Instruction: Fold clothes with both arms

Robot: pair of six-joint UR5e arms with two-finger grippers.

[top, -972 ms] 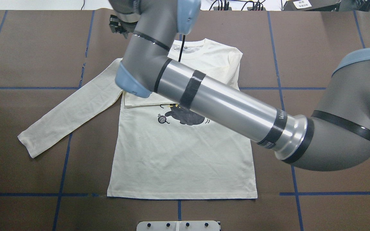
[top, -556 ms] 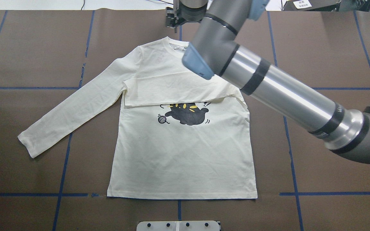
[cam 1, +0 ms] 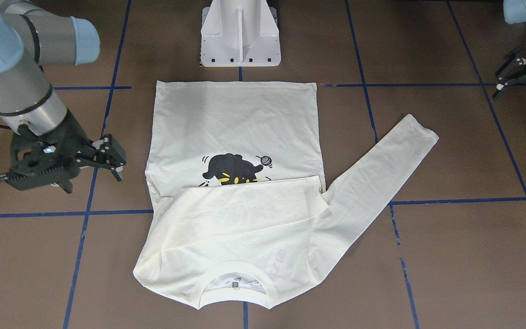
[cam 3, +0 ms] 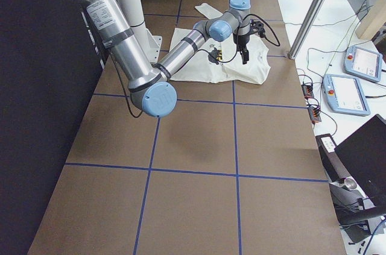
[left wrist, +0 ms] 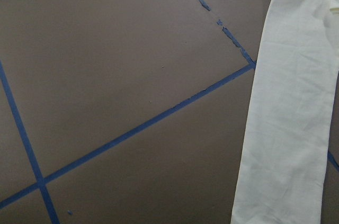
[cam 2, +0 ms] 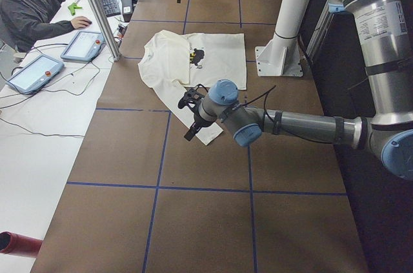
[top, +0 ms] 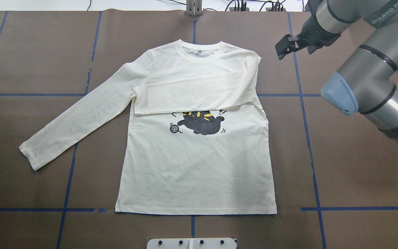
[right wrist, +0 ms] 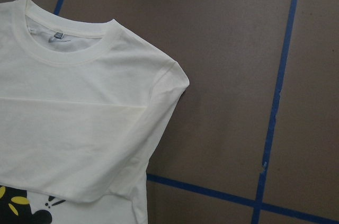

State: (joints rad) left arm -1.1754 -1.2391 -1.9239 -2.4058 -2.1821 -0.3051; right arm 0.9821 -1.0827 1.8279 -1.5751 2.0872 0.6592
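Note:
The cream-white shirt lies flat, cat print up, collar at the far side. One sleeve is folded across the chest and covers the top of the cat print. The other sleeve stretches out to the view's left; it also shows in the left wrist view. My right gripper is open and empty, beside the shirt's shoulder, apart from the cloth. In the front view it hangs left of the shirt. My left gripper is open and empty, away from the outstretched sleeve's cuff.
The white pedestal base stands at the table's near edge behind the shirt's hem. Blue tape lines cross the brown table cover. An operator, an aluminium post and tablets are at the far side.
My right arm has swung from over the shirt's collar, first at its left, across to the right and off the shirt. The shirt has not moved.

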